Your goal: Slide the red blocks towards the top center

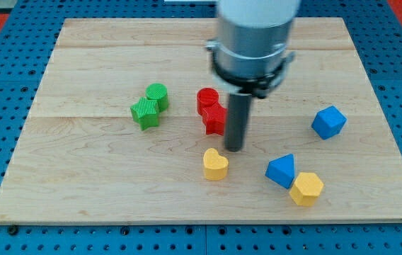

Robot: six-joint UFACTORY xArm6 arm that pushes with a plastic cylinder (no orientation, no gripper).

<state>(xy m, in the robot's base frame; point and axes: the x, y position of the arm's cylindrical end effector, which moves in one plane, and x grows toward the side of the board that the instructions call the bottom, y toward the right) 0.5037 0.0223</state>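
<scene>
- Progress: slight at best. Both red blocks sit near mid-surface (81,57), well short of the top centre; most of the push is judged outstanding.
- Red cylinder (207,98) and red block (215,118), shape unclear, lie touching, the cylinder above.
- My tip (234,149) stands just right of and below the lower red block, above the yellow heart (215,164).
- Claw: none fitted; no grasp state to report.

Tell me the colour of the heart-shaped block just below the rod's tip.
Yellow heart-shaped block, camera view.
</scene>
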